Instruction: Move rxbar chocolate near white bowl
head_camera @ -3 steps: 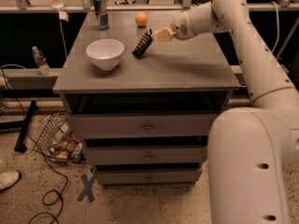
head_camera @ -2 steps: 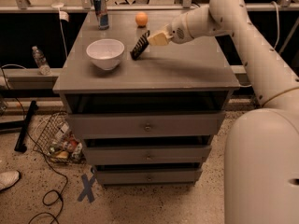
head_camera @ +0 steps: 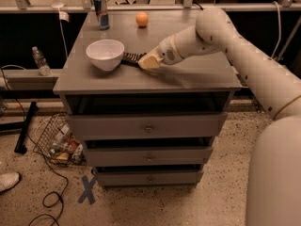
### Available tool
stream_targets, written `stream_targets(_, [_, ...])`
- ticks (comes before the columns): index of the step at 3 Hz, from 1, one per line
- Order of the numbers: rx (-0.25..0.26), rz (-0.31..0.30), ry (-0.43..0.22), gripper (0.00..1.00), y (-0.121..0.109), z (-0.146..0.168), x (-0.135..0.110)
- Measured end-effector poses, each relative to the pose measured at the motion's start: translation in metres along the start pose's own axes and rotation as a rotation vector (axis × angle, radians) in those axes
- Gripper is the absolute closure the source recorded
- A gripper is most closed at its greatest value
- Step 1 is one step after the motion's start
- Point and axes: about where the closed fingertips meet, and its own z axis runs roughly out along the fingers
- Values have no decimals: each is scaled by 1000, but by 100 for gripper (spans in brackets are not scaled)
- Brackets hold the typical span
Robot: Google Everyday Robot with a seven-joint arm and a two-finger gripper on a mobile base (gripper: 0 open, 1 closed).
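The white bowl (head_camera: 106,53) stands on the left half of the grey cabinet top (head_camera: 197,74). The rxbar chocolate (head_camera: 132,58) is a dark flat bar lying low over the top, right beside the bowl's right side. My gripper (head_camera: 143,61) is just right of the bar, down at the surface, and its cream fingers (head_camera: 150,60) are shut on the bar's right end. My white arm reaches in from the right.
A tall blue-silver can (head_camera: 101,13) and an orange fruit (head_camera: 142,19) stand at the back of the top. Below are three drawers (head_camera: 148,126). On the floor at the left are a wire basket (head_camera: 59,140), a cable and a blue tape cross (head_camera: 88,189).
My gripper has carried the bar from the middle back of the top down and to the left. The bar was tilted up in the air and now lies low beside the bowl.
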Motion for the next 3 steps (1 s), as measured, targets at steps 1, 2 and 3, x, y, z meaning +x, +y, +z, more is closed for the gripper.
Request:
stream_targets(1, [-14, 6, 25, 100, 15, 8, 12])
stream_targets(2, [-15, 6, 26, 82, 16, 7, 9])
stream_targets(3, [-15, 6, 26, 60, 16, 5, 6])
